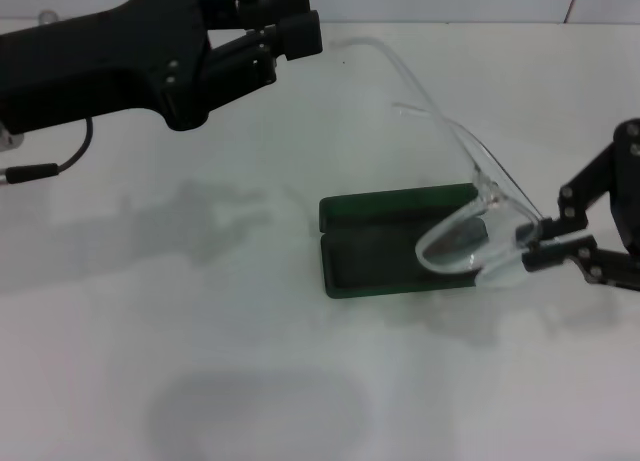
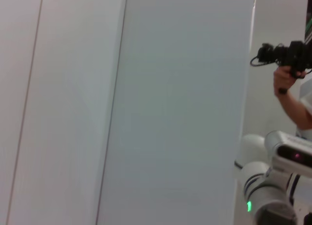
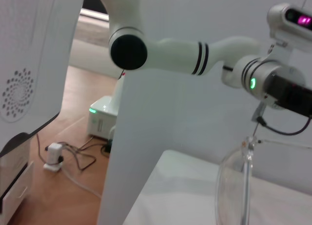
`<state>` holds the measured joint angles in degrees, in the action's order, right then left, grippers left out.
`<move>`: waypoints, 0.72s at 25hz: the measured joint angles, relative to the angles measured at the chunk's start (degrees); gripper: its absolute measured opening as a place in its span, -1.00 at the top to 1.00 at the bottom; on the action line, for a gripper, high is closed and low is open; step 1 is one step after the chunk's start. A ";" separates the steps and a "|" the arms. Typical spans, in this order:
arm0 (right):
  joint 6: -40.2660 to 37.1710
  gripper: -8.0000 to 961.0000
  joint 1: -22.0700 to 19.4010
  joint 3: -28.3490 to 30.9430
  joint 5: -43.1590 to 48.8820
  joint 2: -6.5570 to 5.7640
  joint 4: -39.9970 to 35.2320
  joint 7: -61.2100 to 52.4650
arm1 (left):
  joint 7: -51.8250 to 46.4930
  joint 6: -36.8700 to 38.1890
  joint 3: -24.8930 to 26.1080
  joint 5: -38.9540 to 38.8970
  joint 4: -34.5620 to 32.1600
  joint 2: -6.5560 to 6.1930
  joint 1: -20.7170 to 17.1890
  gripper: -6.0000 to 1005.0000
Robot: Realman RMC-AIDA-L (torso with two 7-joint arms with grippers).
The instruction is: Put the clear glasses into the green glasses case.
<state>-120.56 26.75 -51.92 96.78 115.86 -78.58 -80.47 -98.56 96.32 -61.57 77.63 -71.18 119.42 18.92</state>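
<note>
The green glasses case (image 1: 385, 203) lies open on the white table (image 1: 200, 311), dark lining up. The clear glasses (image 1: 462, 243) hang tilted over the case's right end, one lens low above the lining and the thin arms (image 1: 415, 86) reaching up and back. My right gripper (image 1: 535, 249) is at the right edge, shut on the glasses' frame end. In the right wrist view a clear lens (image 3: 233, 188) shows close up. My left gripper (image 1: 293, 21) is raised at the top left, away from the case, shut with nothing in it.
The right wrist view shows a white panel (image 3: 161, 152), the other white arm (image 3: 195, 54) and a floor with cables. The left wrist view faces a pale wall panel (image 2: 180, 108), with a person's hand holding a camera rig (image 2: 287, 59).
</note>
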 joint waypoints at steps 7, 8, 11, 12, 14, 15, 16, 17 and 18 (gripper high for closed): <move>1.99 0.86 0.62 -0.03 -0.81 -0.24 6.35 2.74 | 0.03 2.63 -0.24 -3.73 3.21 0.11 0.18 0.55; 2.06 0.86 0.82 -0.03 -0.82 -0.25 7.40 3.19 | 0.04 3.06 -0.31 -4.03 3.59 0.11 0.27 0.56; 2.46 0.86 1.67 -0.27 -0.78 -0.26 10.44 4.36 | 0.04 4.97 -0.52 -4.81 4.71 0.12 0.70 0.57; 2.63 0.86 2.04 -0.46 -0.77 -0.27 11.47 4.76 | 0.04 5.56 -0.68 -4.98 5.05 0.15 0.85 0.58; 2.75 0.86 2.80 -1.07 -0.80 -0.28 13.60 5.53 | 0.09 5.96 -1.27 -5.06 5.78 0.21 1.15 0.76; 2.78 0.86 3.01 -1.27 -0.83 -0.28 14.23 5.78 | 0.24 6.01 -1.89 -5.11 6.30 0.24 1.43 0.78; 2.90 0.86 3.42 -1.52 -0.85 -0.22 15.32 6.33 | 0.60 6.02 -2.72 -5.40 7.11 0.27 1.74 0.79; 2.97 0.86 3.68 -1.74 -0.85 -0.17 16.08 6.72 | 1.10 6.03 -3.36 -5.93 7.99 0.28 2.03 0.81; 3.14 0.86 4.01 -2.08 -0.86 -0.12 16.81 7.20 | 1.57 6.06 -3.87 -6.39 8.82 0.29 2.30 0.83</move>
<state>-117.42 30.76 -53.99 95.92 115.74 -61.77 -73.27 -97.00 102.38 -65.44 71.24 -62.36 119.70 21.22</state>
